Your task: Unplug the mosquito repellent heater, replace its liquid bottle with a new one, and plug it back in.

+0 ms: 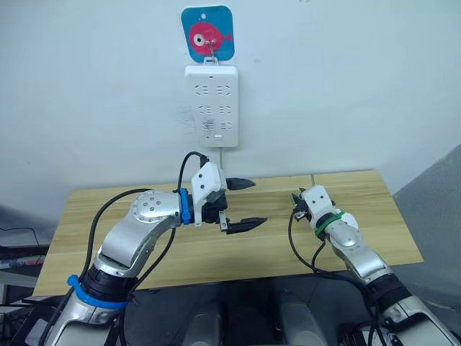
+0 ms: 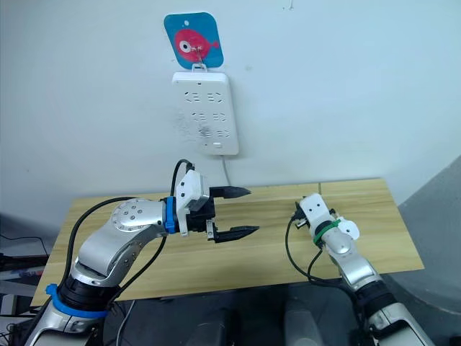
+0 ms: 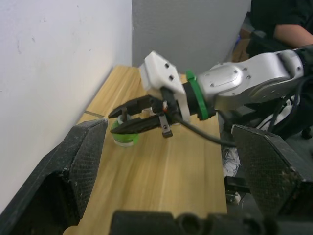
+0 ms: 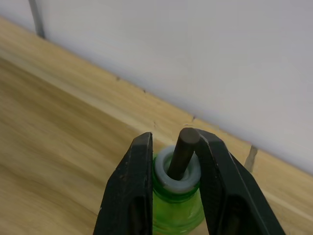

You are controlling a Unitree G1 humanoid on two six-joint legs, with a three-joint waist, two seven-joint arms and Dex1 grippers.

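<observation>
Green liquid bottle (image 4: 176, 208) clamped between right gripper (image 4: 173, 161) fingers, left gripper (image 1: 241, 203) spread empty

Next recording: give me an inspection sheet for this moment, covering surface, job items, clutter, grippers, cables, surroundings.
Surface: light wooden table against a white wall.
Job's things: green liquid bottle with a white collar and dark wick, standing on the table near the wall. Heater: nothing seen.
Clutter: nothing seen.
Grippers: left gripper open, held above the table; right gripper closed around the bottle's neck.
Cables: black cables along both arms; a white cord drops from the power strip.
Surroundings: white power strip hung on the wall under a blue fish hook plate; a person's arm beyond the table.
</observation>
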